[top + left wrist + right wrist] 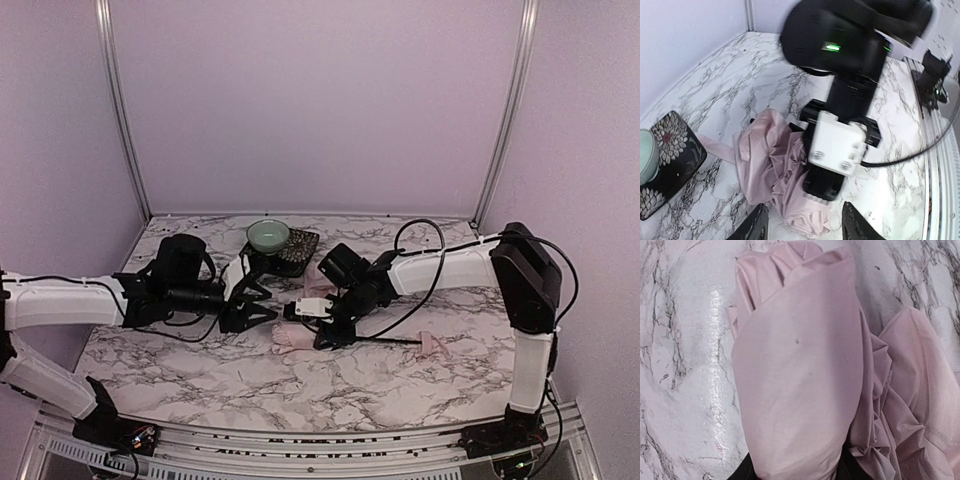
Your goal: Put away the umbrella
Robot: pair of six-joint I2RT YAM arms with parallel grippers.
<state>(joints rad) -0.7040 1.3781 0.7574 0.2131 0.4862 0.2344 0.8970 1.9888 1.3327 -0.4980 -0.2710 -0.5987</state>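
The umbrella [293,340] lies on the marble tabletop [200,385], nearer the arm bases than the green bowl [268,235] and slightly to its right. Its pale pink cloth [767,160] is bunched in a crumpled heap almost straight in front of the bowl. Its thin black shaft [385,342] runs from that heap away to the right, ending in the small pink handle [432,346], well to the right of the bowl. The bowl sits at the back of the tabletop, touching a dark flowered square plate just to its right. The right gripper [322,335] comes down on the heap's right side, in front of the bowl, and is closed part way around a thick bundle of the cloth. In its wrist view the pink cloth drapes over the dark fingers [747,471] and fills most of the picture. The left gripper [268,303] hangs in front of the bowl, just left of the heap. Its jaws are partly open and hold nothing, with the cloth lying just beyond the fingertips.
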